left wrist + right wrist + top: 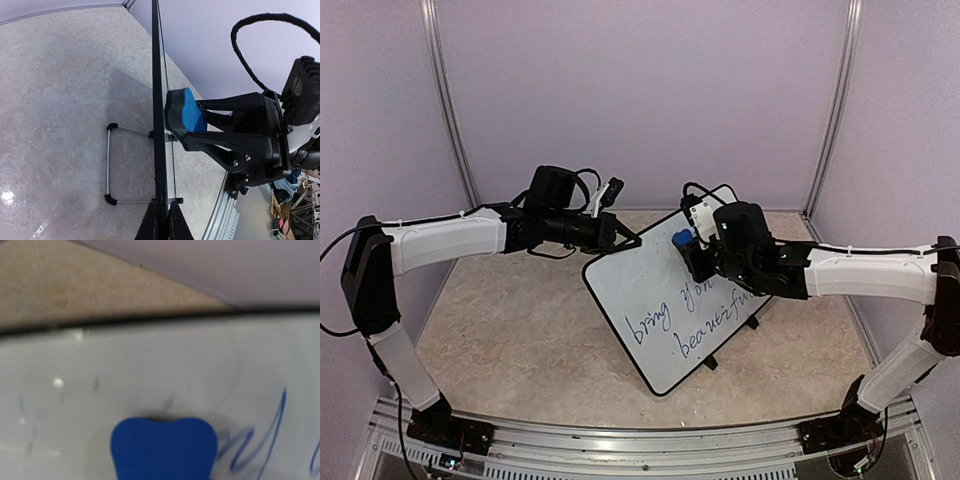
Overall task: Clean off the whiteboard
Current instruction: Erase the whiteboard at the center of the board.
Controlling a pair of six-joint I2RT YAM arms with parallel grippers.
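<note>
Jaws on both arms were holding things: the left gripper (623, 238) pinched the top left rim of the whiteboard (650, 310), and the right gripper (688, 252) clamped a small blue eraser (681, 239). The whiteboard stood near the middle of the table (500, 330), propped at a tilt and turned corner-on to the arms, its low corner nearest their bases. Blue handwriting (695, 315) ran in two lines across its lower half. The upper half looked plain white, apart from faint grey smears that showed in the right wrist view. The eraser's face lay flat against the board's front, just above the writing. From the left wrist camera the board appeared edge-on as a thin black line, with the eraser touching one side and a wire stand (109, 165) with black tips reaching from the other side onto the table. Two black clip feet (710, 362) sat along the lower right edge. Pale lilac walls (640, 90) closed in the beige marbled tabletop.
</note>
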